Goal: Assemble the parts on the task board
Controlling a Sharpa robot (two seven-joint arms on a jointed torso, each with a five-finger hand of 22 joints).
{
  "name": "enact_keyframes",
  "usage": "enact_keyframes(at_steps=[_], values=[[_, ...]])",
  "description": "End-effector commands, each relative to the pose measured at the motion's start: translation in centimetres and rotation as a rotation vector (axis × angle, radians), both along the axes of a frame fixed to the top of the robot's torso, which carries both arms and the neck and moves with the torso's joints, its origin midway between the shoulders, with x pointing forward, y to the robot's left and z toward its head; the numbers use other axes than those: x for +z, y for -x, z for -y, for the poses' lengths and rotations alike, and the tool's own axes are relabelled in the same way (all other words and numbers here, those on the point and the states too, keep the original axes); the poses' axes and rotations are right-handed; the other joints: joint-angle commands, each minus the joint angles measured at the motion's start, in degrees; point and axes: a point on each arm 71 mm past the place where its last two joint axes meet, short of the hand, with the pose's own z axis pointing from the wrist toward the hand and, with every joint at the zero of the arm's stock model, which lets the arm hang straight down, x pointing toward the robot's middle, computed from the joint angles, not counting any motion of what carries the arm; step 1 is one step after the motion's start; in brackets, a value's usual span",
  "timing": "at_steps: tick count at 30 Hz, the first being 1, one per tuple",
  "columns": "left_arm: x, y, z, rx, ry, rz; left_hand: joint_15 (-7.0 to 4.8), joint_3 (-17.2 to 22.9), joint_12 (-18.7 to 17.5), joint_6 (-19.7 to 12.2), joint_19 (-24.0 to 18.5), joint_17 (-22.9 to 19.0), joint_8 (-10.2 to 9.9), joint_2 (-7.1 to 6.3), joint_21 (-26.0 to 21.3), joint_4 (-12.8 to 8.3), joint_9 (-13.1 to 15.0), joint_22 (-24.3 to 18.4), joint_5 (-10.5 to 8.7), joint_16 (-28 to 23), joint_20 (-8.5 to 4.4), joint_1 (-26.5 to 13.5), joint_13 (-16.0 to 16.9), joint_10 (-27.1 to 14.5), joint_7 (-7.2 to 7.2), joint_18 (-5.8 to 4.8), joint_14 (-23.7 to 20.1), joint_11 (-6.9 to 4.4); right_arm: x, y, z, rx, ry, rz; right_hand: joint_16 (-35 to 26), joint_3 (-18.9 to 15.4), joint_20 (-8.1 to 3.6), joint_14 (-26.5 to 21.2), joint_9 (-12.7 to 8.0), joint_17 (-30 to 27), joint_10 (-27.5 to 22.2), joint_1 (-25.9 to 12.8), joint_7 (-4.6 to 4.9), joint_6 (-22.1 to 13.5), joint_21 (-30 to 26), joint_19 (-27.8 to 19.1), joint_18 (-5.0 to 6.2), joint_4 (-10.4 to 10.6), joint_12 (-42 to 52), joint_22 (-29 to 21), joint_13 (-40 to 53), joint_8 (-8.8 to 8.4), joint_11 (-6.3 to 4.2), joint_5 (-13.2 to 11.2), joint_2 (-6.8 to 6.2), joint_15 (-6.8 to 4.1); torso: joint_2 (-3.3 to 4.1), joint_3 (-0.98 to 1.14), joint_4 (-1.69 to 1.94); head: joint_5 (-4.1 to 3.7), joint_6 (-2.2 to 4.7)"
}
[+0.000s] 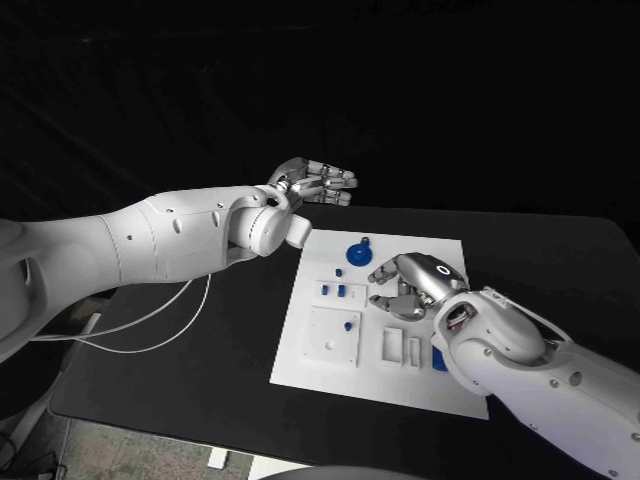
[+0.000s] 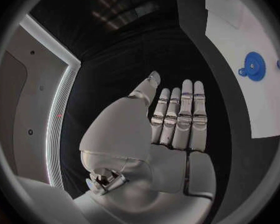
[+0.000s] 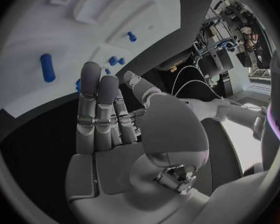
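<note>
parts (image 1: 361, 253) on task board (image 1: 335, 370)

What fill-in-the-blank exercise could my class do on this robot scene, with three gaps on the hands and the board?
1. The left hand hovers past the far edge of the task board and holds ______.
2. The right hand is above the ______ plate in the middle of the table.
3. The blue gear lies near the board's far edge and is ______ in colour.

Missing words: nothing; white; blue
</note>
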Motion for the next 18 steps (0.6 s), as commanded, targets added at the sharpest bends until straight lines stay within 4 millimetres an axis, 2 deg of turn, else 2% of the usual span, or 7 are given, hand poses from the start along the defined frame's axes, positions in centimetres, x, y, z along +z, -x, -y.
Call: enact_keyframes(at_steps=[1,6,9,15,18], values=[[0.1,0.0,0.0,-0.008,0.01,0.004,0.01,-0.09,0.17,-0.16,0.18,0.09,-0.03,0.1,0.28,0.42,-0.02,-0.12,-0.39,-0.27,0.06,0.61,0.03,-0.26,0.19,0.8,-0.4,0.09,0.7,-0.5,1.2,-0.014,0.009,-0.064,0.29,-0.26,0.15,-0.01,-0.05,0.07,0.41,0.63,-0.04,-0.45,-0.17,2.02,0.49,-0.15,0.33,0.09,-0.06,-0.11,-0.18,0.24,-0.09,0.35,-0.05,0.02,-0.08,-0.14,0.32],[0.1,0.0,-0.1,-0.007,0.01,0.005,-0.01,-0.1,0.16,-0.13,0.21,0.1,-0.03,0.13,0.3,0.44,-0.02,-0.16,-0.39,-0.27,0.05,0.62,0.03,-0.15,0.18,0.8,-0.34,0.06,2.3,-1.8,3.6,-0.052,0.053,-0.063,0.48,-0.81,0.26,-0.09,-0.06,0.14,-0.12,0.8,-0.23,-0.54,-0.03,1.85,0.46,-0.35,0.35,0.32,-0.05,-0.12,-0.06,-0.01,-0.21,0.51,-0.03,0.09,-0.16,-0.2,0.36],[0.1,0.0,-0.1,-0.008,0.011,0.005,-0.01,-0.1,0.16,-0.13,0.21,0.1,-0.03,0.13,0.3,0.44,-0.02,-0.16,-0.39,-0.27,0.05,0.62,0.03,-0.15,0.18,0.8,-0.34,0.06,2.8,-2.5,4.8,-0.073,0.084,-0.059,0.54,-1.82,0.32,-0.17,-0.06,0.1,-0.32,1.2,-0.26,-0.62,-0.03,1.76,0.63,-0.24,0.35,0.5,-0.05,-0.11,-0.05,-0.29,-0.02,0.48,-0.03,0.04,-0.12,-0.26,0.37],[0.1,0.1,-0.1,-0.008,0.011,0.005,-0.01,-0.1,0.16,-0.13,0.21,0.1,-0.03,0.13,0.3,0.44,-0.02,-0.16,-0.39,-0.27,0.05,0.62,0.03,-0.15,0.18,0.8,-0.34,0.06,3.0,-3.2,5.9,-0.101,0.118,-0.047,0.06,-2.48,0.45,-0.22,-0.04,-0.2,0.14,1.25,0.0,0.39,-0.43,1.43,0.33,0.28,0.34,0.47,-0.05,-0.12,-0.14,-1.42,0.05,0.65,0.03,0.2,-0.09,-0.39,0.51],[0.1,0.1,-0.1,-0.009,0.012,0.005,-0.01,-0.1,0.16,-0.13,0.21,0.1,-0.03,0.13,0.3,0.44,-0.02,-0.16,-0.39,-0.27,0.05,0.62,0.03,-0.15,0.18,0.8,-0.34,0.06,2.8,-3.5,6.2,-0.111,0.14,-0.048,-0.06,-3.06,0.5,-0.15,-0.07,-0.27,-0.22,1.58,-0.11,-0.45,-0.58,1.5,0.29,0.6,0.36,0.44,-0.04,-0.1,-0.08,-1.89,-0.19,0.72,0.02,0.1,-0.04,-0.49,0.52]])
